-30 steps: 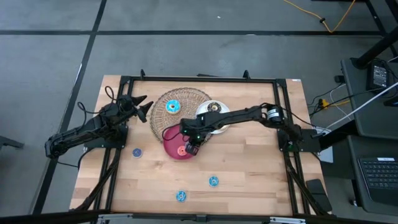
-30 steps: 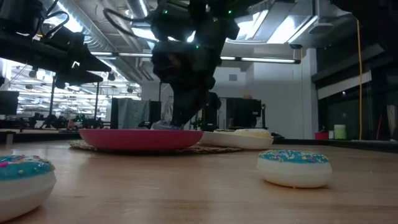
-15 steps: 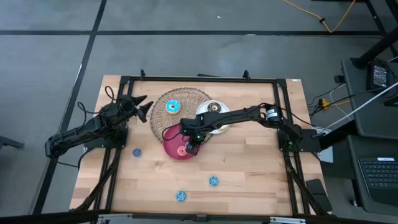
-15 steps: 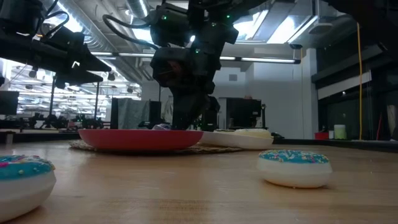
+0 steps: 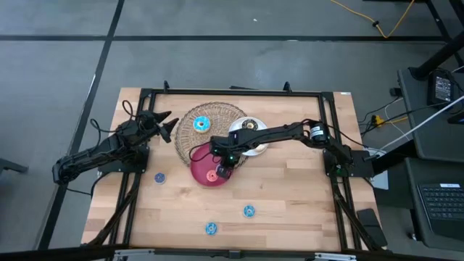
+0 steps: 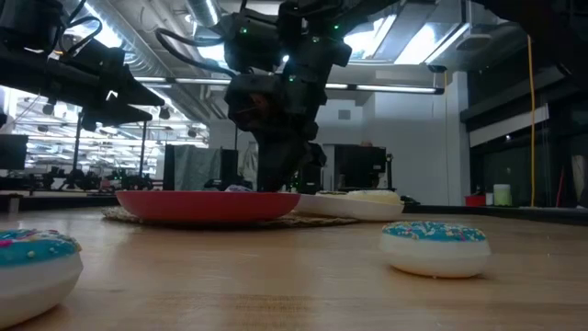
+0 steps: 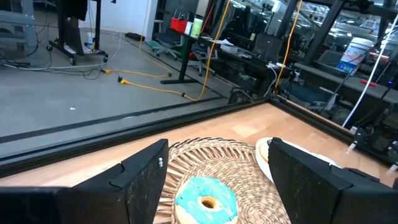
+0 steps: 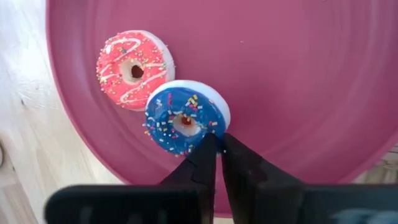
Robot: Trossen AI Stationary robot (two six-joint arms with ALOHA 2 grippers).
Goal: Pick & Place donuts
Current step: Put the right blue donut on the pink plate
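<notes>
Blue donut (image 8: 184,119) beside pink donut (image 8: 133,68)

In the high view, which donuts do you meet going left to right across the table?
Navy donut → cyan donut on the wicker mat → blue donut at the near edge → chocolate donut on the white plate.
</notes>
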